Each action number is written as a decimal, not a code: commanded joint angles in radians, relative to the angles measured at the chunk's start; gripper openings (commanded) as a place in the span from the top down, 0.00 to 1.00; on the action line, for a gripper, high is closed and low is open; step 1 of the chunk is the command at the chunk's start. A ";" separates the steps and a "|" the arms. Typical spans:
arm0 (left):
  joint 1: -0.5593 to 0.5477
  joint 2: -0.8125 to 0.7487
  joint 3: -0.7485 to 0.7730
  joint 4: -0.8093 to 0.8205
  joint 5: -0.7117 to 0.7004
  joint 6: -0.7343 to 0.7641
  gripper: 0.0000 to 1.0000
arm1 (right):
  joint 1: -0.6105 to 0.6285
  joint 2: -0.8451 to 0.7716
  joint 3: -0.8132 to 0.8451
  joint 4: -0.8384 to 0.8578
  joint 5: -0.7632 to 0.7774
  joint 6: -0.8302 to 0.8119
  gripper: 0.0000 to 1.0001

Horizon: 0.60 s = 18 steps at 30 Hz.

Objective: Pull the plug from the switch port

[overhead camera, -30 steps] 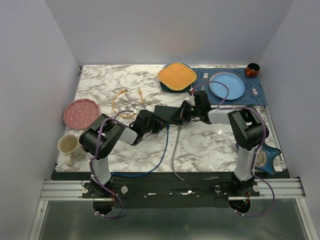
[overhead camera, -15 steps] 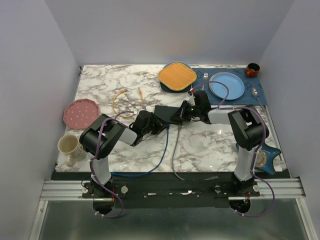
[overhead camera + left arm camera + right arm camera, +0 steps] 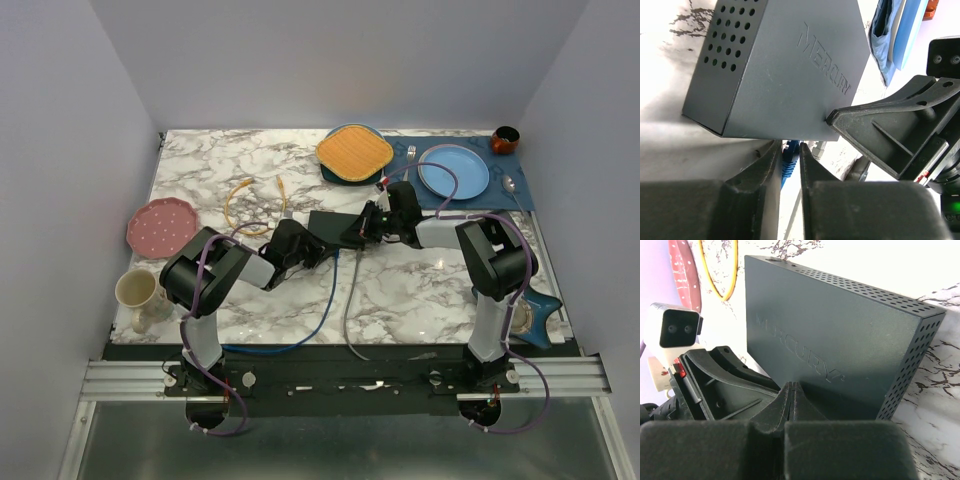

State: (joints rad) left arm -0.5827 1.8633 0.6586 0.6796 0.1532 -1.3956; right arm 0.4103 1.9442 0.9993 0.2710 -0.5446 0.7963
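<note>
The switch is a flat matte black box lying mid-table; it fills the left wrist view and the right wrist view. A blue plug sits in a port on its near edge, and its blue cable runs toward the table front. A grey plug sits beside it. My left gripper is shut on the blue plug and shows in the top view. My right gripper is shut, its tips resting on the switch's top near its right end.
A yellow cable lies left of the switch. A pink plate and a cup are at the left. An orange plate, a blue plate and a brown bowl are at the back right. A grey cable trails forward.
The right wrist has stayed still at the switch. The left gripper, the plug and the switch have stayed in place.
</note>
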 commanded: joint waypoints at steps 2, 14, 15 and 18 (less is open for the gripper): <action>0.000 0.054 -0.014 -0.118 -0.003 0.007 0.94 | -0.007 0.021 -0.041 -0.064 0.066 -0.026 0.99; 0.024 0.103 -0.048 0.021 0.074 0.027 1.00 | -0.008 0.018 -0.045 -0.059 0.063 -0.029 0.99; 0.026 0.111 -0.054 0.050 0.086 0.024 1.00 | -0.007 0.018 -0.045 -0.058 0.064 -0.028 0.99; 0.034 0.152 -0.086 0.193 0.126 0.001 1.00 | -0.007 0.021 -0.044 -0.059 0.063 -0.029 0.99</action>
State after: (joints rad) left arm -0.5533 1.9198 0.6334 0.8272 0.2333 -1.4006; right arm 0.4103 1.9442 0.9924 0.2874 -0.5442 0.7963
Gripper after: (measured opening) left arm 0.045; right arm 0.012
